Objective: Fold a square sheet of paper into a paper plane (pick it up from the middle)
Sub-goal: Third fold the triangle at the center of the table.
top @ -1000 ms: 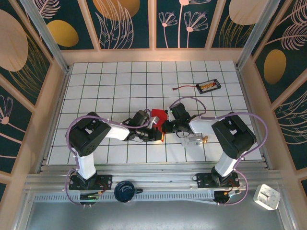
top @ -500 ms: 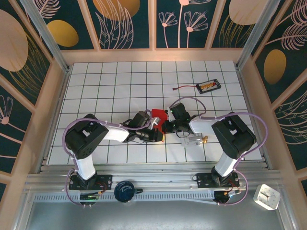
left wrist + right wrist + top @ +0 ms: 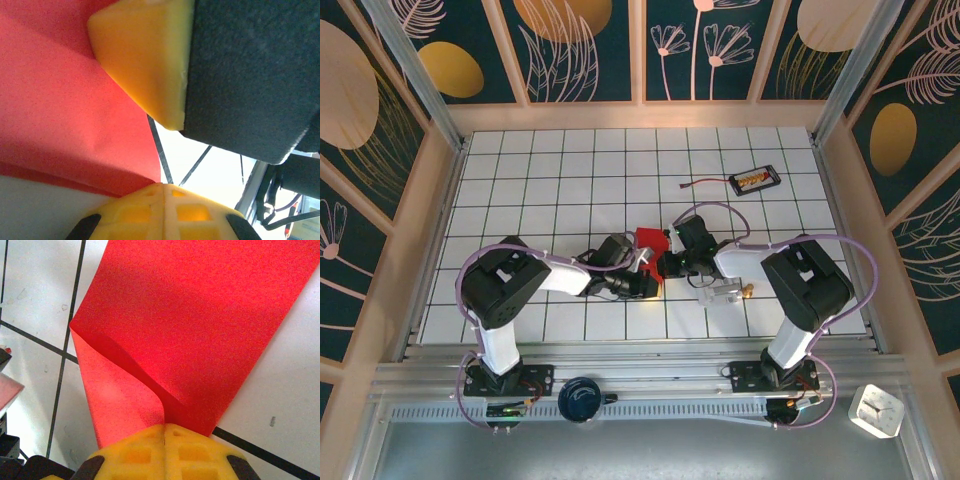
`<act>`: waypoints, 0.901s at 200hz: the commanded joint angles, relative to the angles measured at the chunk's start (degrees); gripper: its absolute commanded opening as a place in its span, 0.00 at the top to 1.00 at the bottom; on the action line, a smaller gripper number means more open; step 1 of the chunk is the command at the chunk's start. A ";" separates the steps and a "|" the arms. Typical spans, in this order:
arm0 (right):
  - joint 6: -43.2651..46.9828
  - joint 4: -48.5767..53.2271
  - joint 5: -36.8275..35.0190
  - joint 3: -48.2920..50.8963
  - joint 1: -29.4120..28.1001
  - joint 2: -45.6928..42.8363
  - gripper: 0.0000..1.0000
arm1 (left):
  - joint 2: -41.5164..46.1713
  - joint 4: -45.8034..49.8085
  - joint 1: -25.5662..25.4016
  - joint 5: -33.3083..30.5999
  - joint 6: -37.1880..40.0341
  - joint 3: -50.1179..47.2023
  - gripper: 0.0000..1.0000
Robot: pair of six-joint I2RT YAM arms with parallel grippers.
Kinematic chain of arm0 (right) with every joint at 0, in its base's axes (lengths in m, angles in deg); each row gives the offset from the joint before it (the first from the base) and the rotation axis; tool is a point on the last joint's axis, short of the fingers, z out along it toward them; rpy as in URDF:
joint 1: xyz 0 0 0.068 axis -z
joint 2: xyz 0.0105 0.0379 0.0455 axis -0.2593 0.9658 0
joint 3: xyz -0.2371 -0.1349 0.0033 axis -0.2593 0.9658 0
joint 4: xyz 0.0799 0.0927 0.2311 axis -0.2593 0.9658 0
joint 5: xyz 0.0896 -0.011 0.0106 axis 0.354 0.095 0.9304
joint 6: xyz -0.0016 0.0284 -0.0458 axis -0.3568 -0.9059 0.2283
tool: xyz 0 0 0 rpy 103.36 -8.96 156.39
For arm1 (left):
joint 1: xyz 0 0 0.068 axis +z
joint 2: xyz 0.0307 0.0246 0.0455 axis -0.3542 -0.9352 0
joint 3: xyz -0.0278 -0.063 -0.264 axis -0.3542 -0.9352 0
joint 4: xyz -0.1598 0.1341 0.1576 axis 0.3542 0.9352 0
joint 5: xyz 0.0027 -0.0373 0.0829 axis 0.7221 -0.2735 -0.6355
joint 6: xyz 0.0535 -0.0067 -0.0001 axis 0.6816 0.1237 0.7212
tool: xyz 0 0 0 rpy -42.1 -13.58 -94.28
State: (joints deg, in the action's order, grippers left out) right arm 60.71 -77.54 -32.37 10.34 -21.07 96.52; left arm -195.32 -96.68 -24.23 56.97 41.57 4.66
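Right end effector (image 3: 164,427) pressed together, pinching the paper (image 3: 190,330); up close, it curls over just ahead. Left end effector (image 3: 162,189) nips the edge too; from overhead, it's a red patch between them.

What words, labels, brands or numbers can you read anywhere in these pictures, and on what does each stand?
No text can be read.
The red paper is plain, with no print.
The coloured marks on the small black tray are too small to read.
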 commanded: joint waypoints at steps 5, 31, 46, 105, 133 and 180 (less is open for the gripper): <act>0.44 6.78 -4.35 2.35 -0.56 1.82 1.00 | -0.99 7.69 -1.10 -2.37 3.66 1.36 0.94; 0.36 6.56 -4.38 2.61 -0.61 1.91 1.00 | 3.46 9.05 -0.92 -3.47 5.63 2.74 0.91; 0.31 6.60 -4.30 2.64 -0.62 1.91 1.00 | 6.08 8.86 0.52 -4.07 5.40 2.90 0.91; 0.40 6.17 -4.06 2.68 -0.61 1.92 1.00 | 4.66 5.89 7.78 -4.35 2.64 3.94 0.94; 0.45 6.11 -4.01 2.66 -0.58 2.13 1.00 | 1.85 5.54 7.78 -3.96 2.79 5.97 0.93; 0.45 6.17 -4.00 2.54 -0.63 2.09 1.00 | -1.17 6.85 7.91 -5.13 4.41 7.22 0.93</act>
State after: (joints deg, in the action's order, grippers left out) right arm 60.71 -77.54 -32.37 10.34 -21.07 96.52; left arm -194.82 -90.28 -16.34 52.36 44.98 10.69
